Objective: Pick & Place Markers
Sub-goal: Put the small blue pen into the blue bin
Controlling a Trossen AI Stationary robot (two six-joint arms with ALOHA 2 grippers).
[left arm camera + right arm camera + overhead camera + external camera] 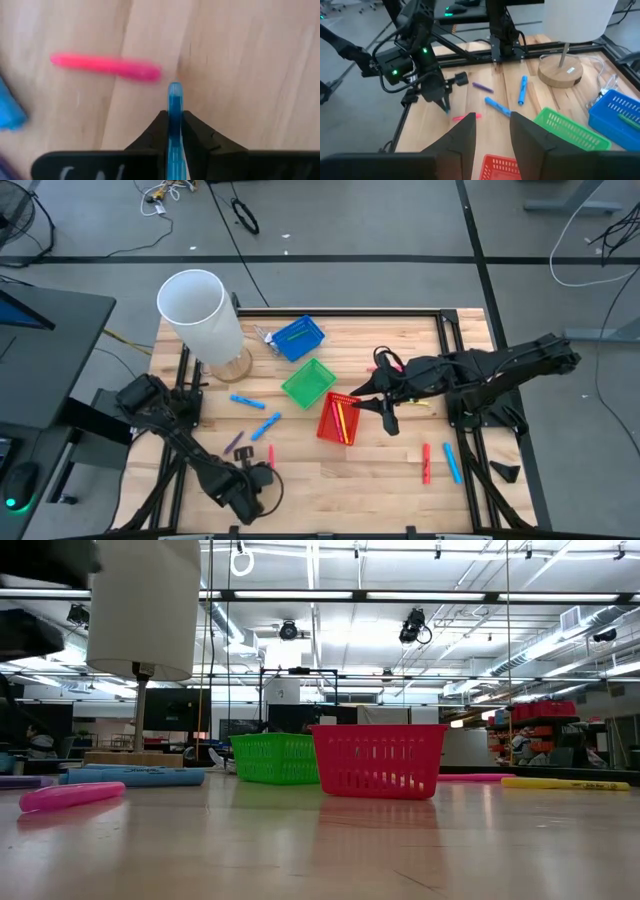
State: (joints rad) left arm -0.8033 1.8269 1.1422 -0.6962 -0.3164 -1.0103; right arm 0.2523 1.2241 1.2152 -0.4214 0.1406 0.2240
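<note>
My left gripper (174, 117) is shut on a blue marker (174, 95) near the table's front left (250, 465). The right wrist view shows it there too (444, 104). A pink marker (105, 66) lies on the wood just beyond it. Two more blue markers (245, 401) (265, 426) and a purple one (232, 443) lie nearby. My right gripper (492, 132) hangs open and holds nothing, beside the red basket (338, 418), which has markers in it. My left gripper pinches the blue marker between its two fingers, which lie on either side of its shaft (174, 106). The marker runs along the fingers, and its end (174, 89) sticks out past their tips. The fingers slant steeply down at the table. Whether that end touches the wood, I cannot tell.
A green basket (308, 382) and a blue basket (298, 338) stand behind the red one. A white lamp (200, 310) on a wooden base stands at the back left. A red marker (426, 463) and a blue marker (453, 462) lie at the front right, a pink one (385, 365) farther back.
</note>
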